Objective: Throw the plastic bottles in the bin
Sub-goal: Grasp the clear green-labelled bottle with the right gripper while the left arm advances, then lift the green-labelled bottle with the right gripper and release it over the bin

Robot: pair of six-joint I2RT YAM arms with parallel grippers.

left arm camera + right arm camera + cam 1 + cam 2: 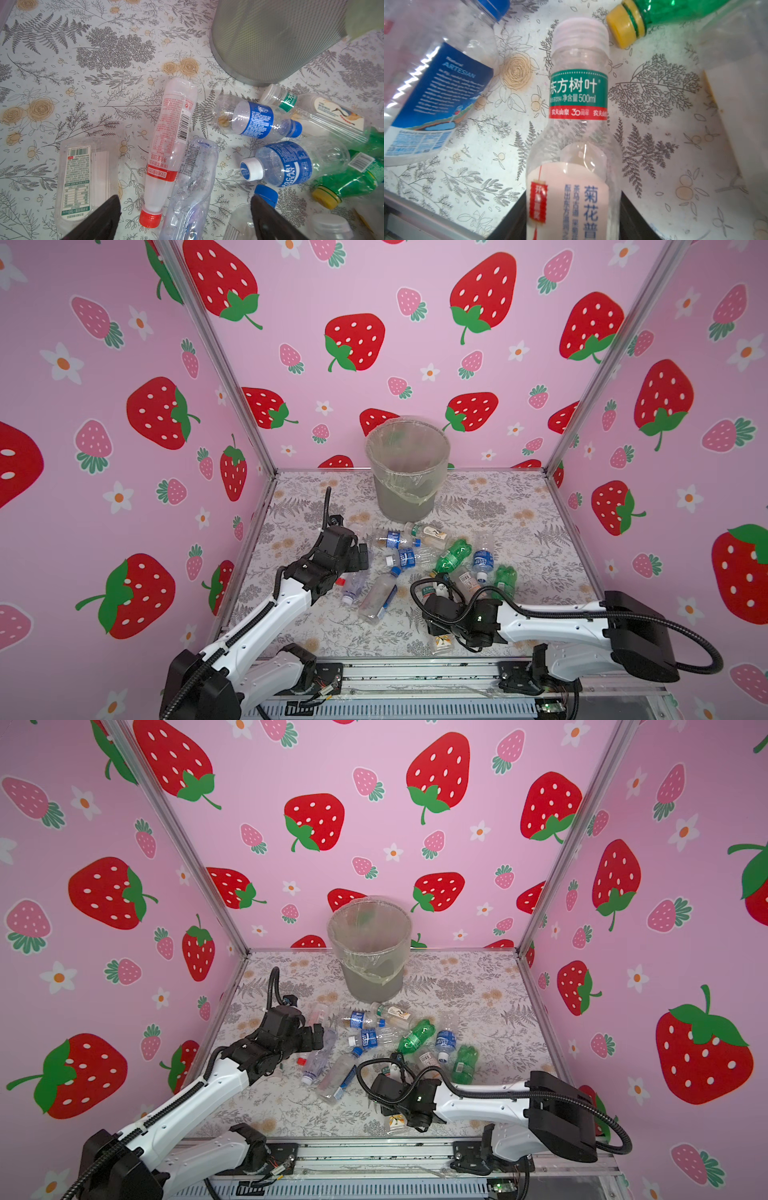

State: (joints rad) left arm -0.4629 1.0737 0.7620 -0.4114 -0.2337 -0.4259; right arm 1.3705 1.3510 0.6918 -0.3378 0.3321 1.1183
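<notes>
A table [511,506] covered in a grey fern-and-flower print is enclosed by pink strawberry-patterned walls [415,364]. The bin [407,472] is placed at the back; the plastic bottles [405,558] are scattered in front of the bin. The left hand [186,199] is held open above them. The right hand [574,218] is closed on a green-labelled bottle [578,93].

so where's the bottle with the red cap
The red-capped bottle lies flat at the left of the pile in both top views, below the open left gripper, against a crumpled clear bottle.
</notes>
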